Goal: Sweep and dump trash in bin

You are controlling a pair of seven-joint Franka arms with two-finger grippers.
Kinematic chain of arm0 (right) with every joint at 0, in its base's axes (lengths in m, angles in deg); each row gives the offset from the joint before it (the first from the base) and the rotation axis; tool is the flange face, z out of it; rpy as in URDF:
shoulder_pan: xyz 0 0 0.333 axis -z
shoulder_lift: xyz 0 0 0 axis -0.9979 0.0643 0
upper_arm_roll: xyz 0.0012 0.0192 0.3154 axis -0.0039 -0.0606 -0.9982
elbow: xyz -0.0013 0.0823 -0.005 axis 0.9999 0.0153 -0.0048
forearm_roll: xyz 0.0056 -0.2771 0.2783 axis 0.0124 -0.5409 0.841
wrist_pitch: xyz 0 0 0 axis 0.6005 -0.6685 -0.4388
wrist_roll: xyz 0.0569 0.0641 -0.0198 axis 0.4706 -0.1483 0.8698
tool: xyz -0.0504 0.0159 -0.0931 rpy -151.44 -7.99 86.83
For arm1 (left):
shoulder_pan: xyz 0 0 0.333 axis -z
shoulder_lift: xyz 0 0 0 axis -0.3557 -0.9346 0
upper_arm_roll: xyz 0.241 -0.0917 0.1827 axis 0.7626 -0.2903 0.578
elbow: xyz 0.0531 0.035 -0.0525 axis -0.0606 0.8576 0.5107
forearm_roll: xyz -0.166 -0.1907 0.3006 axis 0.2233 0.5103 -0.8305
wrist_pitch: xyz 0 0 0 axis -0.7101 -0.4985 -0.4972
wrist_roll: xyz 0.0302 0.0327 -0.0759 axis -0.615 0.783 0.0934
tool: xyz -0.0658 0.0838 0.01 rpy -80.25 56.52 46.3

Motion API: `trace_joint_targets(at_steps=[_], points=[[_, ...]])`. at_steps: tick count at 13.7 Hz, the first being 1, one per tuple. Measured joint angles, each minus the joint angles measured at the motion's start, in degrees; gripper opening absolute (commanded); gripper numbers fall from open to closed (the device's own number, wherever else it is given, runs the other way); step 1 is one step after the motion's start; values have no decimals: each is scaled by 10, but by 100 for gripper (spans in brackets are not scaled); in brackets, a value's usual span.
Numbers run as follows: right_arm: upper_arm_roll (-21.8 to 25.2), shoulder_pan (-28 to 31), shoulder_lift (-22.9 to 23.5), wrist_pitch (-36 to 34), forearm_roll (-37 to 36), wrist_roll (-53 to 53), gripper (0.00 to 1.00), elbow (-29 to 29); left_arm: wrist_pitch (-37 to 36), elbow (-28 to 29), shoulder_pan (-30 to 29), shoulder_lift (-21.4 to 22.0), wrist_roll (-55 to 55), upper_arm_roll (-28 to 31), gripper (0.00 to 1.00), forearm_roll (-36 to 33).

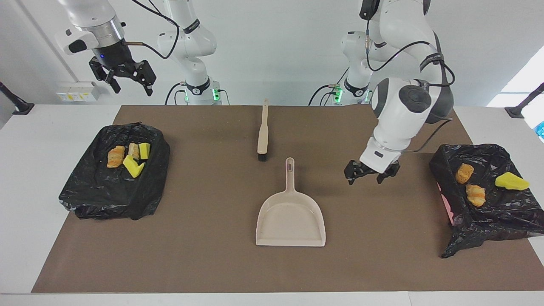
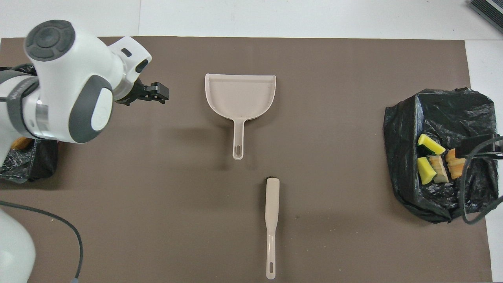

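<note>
Trash sits in two black-lined bins in the facing view: four bits [image 1: 129,158], sponge and bread-like lumps, in the bin [image 1: 114,170] at the right arm's end of the table, and three bits [image 1: 476,185] in the bin [image 1: 488,195] at the left arm's end. The beige dustpan [image 1: 291,212] lies flat on the brown mat [image 1: 204,255] between the bins, its handle pointing toward the robots. The brush [image 1: 263,131] lies just nearer to the robots than the dustpan, apart from it. The left gripper [image 1: 370,174] hangs empty over the mat between the dustpan and the bin at its end, fingers spread wide. The right gripper [image 1: 123,76] waits high over its end of the table, jaws wide and empty.

From overhead, the left gripper [image 2: 153,93] shows beside the dustpan [image 2: 240,94], well apart from it. The brush [image 2: 272,224] lies alone on the mat [image 2: 334,137]. Four bits [image 2: 434,163] lie in the bin [image 2: 440,157] at the right arm's end; the left arm covers most of the other bin [image 2: 23,165]. The right gripper's fingers show at the right edge, over the bin at its end.
</note>
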Motion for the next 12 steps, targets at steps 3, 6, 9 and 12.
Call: trace_joint_targets(at_steps=[3, 6, 9, 12], points=[[0, 0, 0, 0, 0, 0, 100, 0, -32, -4, -48, 30, 77, 0, 100, 0], [0, 0, 0, 0, 0, 0, 100, 0, -81, -5, -83, 67, 158, 1, 100, 0], [0, 0, 0, 0, 0, 0, 100, 0, -124, -5, -121, 98, 223, 2, 100, 0], [0, 0, 0, 0, 0, 0, 100, 0, -151, -5, -129, 122, 239, 2, 100, -12]])
